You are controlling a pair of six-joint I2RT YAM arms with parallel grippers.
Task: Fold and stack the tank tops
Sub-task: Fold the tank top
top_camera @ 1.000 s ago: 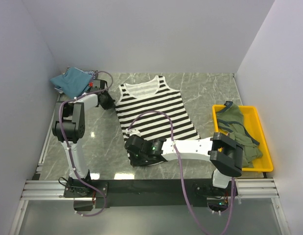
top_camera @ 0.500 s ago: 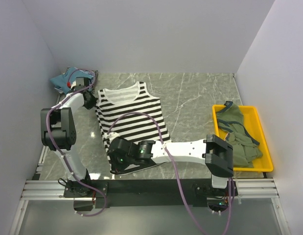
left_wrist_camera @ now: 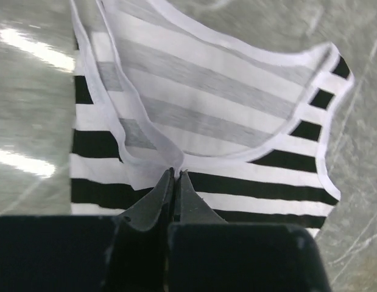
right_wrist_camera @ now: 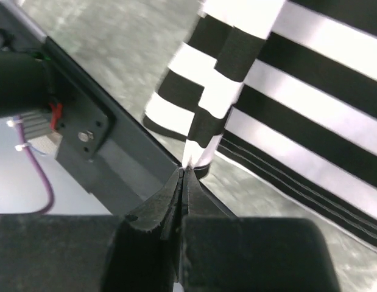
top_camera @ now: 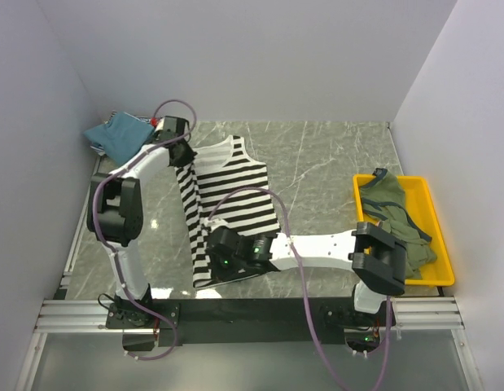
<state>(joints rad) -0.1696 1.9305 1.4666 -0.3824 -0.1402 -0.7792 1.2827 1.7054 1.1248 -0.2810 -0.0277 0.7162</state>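
The black-and-white striped tank top lies on the marble table left of centre, its left side raised into a narrow twisted strip. At the far end my left gripper is shut on the white neckline edge by a shoulder strap. My right gripper is shut on the lower hem, some way in from the corner, near the table's front edge. In the back left corner lies the teal-blue tank top. The olive-green tank top is heaped in the yellow tray.
The yellow tray stands at the right edge of the table. A black bar and metal rail run along the front, close under my right gripper. White walls close in the left, back and right.
Both grippers dragged the striped top left, then swung back right. Its left side, flat a second ago, is now lifted and hanging down from a fold.
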